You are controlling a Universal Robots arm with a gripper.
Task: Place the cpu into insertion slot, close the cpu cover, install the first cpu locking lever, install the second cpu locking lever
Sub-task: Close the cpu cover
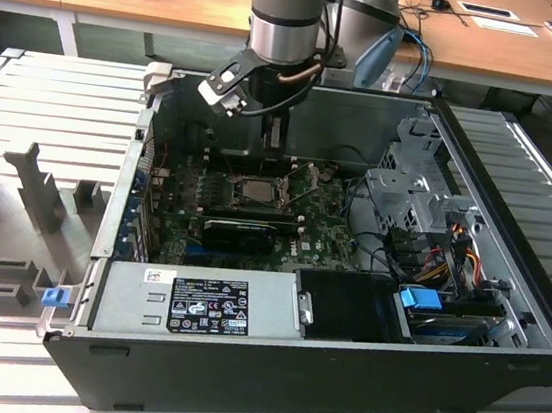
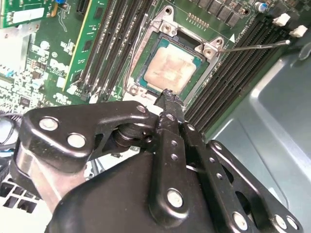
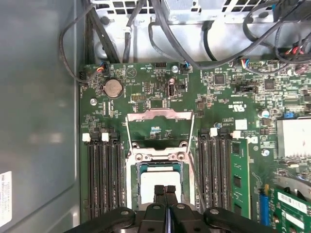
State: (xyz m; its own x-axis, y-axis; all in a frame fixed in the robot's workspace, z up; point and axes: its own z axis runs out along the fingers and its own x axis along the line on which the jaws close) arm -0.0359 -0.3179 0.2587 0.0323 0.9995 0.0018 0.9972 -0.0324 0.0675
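Now cpu [image 2: 167, 70] inside insertion slot [image 2: 140, 58].

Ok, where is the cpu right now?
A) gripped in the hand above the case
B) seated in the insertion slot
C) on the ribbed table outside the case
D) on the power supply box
B: the second wrist view shows the cpu lying in the insertion slot, pale top bare, just past the hand.

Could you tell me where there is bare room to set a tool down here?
The ribbed table on the exterior view's right of the case is bare. On the exterior view's left stand fixtures. Inside is crowded: the gripper hangs over the motherboard, cables beside it.
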